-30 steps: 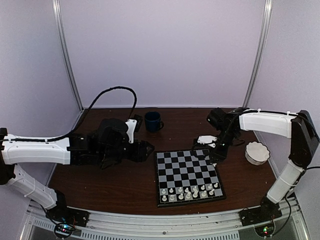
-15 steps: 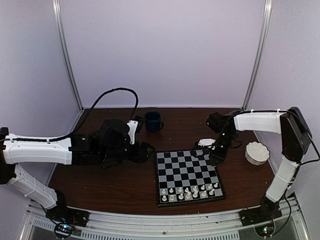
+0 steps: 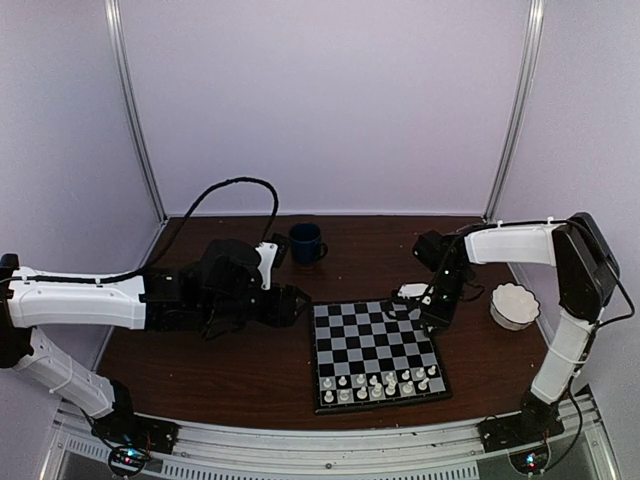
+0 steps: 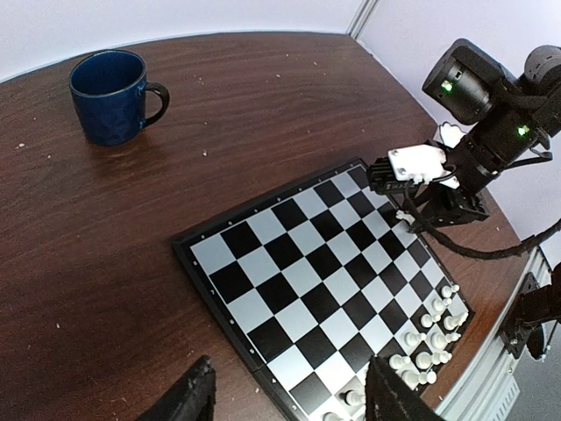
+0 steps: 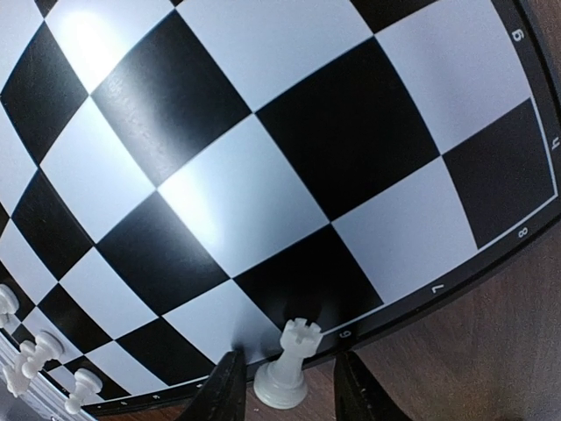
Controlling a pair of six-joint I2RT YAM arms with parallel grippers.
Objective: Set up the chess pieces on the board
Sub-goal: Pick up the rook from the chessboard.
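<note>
One board point(image 3: 375, 350). Two rows of chess pieces point(image 3: 380, 385) on its near edge, too small to count exactly, plus one rook point(image 5: 296, 338) apart. One mug point(image 3: 306, 242), one bowl point(image 3: 513, 305). The rook lies on its side, crown pointing inward, on the board's far right border. The right gripper point(image 5: 287, 373) straddles it with a gap showing, not clamped. The left gripper point(image 4: 289, 399) is spread wide, empty, left of the board.

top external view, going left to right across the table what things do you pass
mug → board → bowl
</note>
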